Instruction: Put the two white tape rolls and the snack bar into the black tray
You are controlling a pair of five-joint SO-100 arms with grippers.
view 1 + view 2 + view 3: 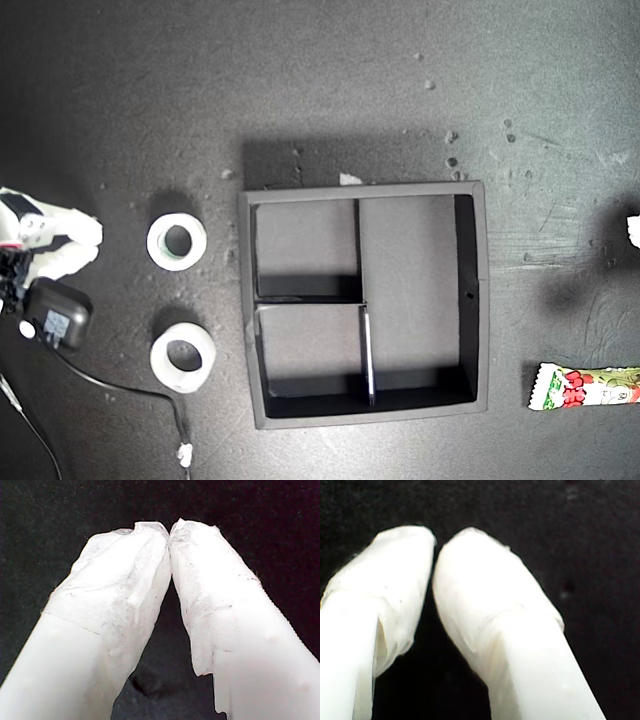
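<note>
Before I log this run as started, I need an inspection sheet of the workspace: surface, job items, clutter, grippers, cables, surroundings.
Surface: dark table, scuffed, with pale crumbs and specks.
Job's things: black tray central, all three compartments empty. Two white tape rolls, one and the other, lie flat on the table toward the exterior view's left of the tray. Snack bar lies at the exterior view's right edge, partly cut off.
Clutter: small white scrap near the bottom edge.
Grippers: my first gripper and my second gripper both have tips together, holding nothing.
Cables: black cable runs from a black block at the exterior view's left.
Surroundings: nothing seen.
</note>
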